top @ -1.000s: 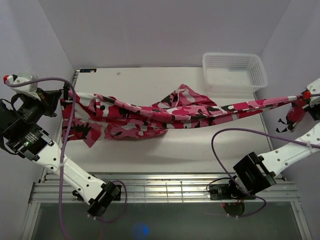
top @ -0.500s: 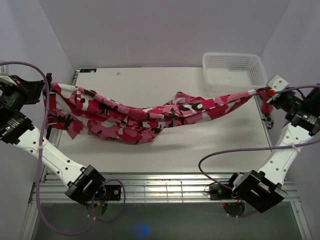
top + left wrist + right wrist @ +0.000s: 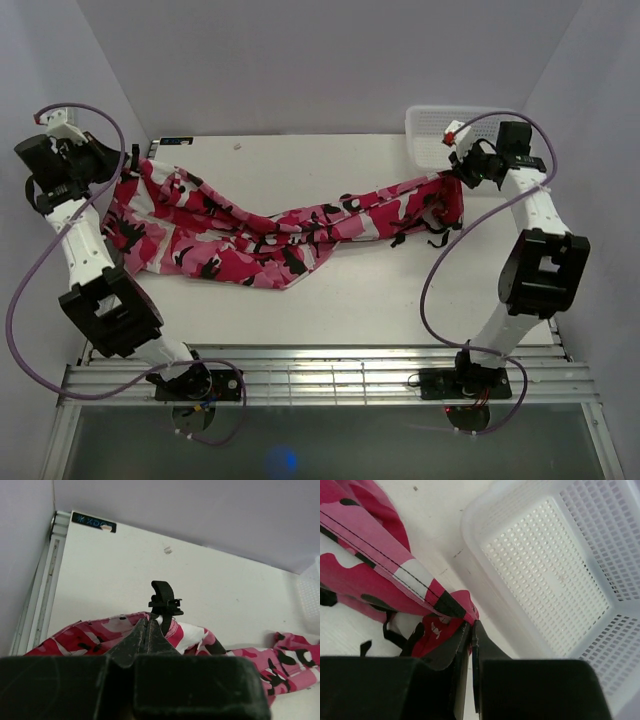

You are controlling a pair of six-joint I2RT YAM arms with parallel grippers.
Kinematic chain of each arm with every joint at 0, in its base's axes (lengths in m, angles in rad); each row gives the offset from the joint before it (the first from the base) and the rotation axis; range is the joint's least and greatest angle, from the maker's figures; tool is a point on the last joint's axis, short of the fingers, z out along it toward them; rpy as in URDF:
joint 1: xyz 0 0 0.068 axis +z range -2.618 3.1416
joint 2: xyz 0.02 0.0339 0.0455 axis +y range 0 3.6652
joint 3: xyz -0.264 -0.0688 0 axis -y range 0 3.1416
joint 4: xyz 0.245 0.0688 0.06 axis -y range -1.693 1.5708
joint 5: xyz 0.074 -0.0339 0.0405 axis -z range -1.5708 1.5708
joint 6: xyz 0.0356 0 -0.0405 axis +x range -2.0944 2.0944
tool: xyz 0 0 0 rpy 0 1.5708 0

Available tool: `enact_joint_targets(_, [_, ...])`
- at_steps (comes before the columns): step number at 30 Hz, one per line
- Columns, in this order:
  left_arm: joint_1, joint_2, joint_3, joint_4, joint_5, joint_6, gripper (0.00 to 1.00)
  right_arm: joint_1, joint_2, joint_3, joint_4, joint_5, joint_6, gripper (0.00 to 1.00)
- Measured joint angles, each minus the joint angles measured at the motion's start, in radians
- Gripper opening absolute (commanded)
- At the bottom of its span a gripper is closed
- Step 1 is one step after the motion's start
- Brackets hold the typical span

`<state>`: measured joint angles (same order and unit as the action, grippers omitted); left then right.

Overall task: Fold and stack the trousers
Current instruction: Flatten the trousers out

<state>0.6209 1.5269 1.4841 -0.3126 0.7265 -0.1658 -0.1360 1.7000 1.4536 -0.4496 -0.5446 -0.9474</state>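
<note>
my left pincer (image 3: 148, 627) and right pincer (image 3: 471, 627) each clench an end of the trousers (image 3: 230, 240), which sag between them onto the bench (image 3: 350, 290) (stretched out, no fold yet); folding and stacking are left.

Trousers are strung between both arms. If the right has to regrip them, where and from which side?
I'd take the trousers at the narrow bunched end by the basket, where the right gripper is shut on them. The cloth gathers into a thin stitched band there, which the jaws can span. Come from above, on the side away from the basket, whose wall stands close.
</note>
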Motion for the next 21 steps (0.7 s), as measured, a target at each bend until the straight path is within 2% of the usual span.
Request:
enact_joint_targets(1, [-0.024,0.041,0.013,0.007,-0.034,0.0,0.0,0.013,0.062,0.062,-0.013,0.026,0.016,0.12])
enact_joint_targets(2, [-0.043,0.089,0.032,0.011,-0.071,-0.002,0.0,0.027,0.121,0.13,-0.028,0.052,0.035,0.32])
enact_joint_targets(3, [-0.053,0.14,0.057,0.013,-0.103,-0.005,0.0,0.04,0.174,0.198,-0.046,0.079,0.062,0.43])
enact_joint_targets(4, [-0.059,0.195,0.089,0.012,-0.135,-0.009,0.07,0.05,0.224,0.261,-0.062,0.107,0.09,0.53])
enact_joint_targets(5, [-0.061,0.25,0.122,0.006,-0.168,-0.011,0.18,0.058,0.269,0.327,-0.089,0.132,0.119,0.73])
enact_joint_targets(6, [-0.06,0.303,0.161,-0.012,-0.196,-0.01,0.26,0.065,0.303,0.378,-0.106,0.152,0.146,0.88])
enact_joint_targets(7, [-0.058,0.354,0.205,-0.038,-0.218,-0.008,0.37,0.07,0.316,0.399,-0.114,0.165,0.154,0.94])
enact_joint_targets(8, [-0.056,0.397,0.242,-0.059,-0.234,-0.005,0.41,0.072,0.315,0.394,-0.122,0.177,0.163,0.9])
enact_joint_targets(11, [-0.052,0.442,0.286,-0.146,-0.238,0.016,0.51,0.064,0.229,0.28,-0.163,0.179,0.156,0.91])
enact_joint_targets(13, [-0.048,0.429,0.286,-0.212,-0.22,0.047,0.55,0.057,0.114,0.142,-0.217,0.174,0.13,0.94])
enact_joint_targets(14, [-0.048,0.419,0.285,-0.241,-0.211,0.063,0.56,0.052,0.067,0.092,-0.237,0.168,0.114,0.99])
enact_joint_targets(18, [-0.048,0.331,0.235,-0.345,-0.191,0.15,0.56,0.06,-0.095,-0.053,-0.328,0.137,0.039,0.7])
enact_joint_targets(21, [-0.048,0.211,0.139,-0.41,-0.183,0.219,0.56,0.08,-0.146,-0.135,-0.333,0.118,0.014,0.58])
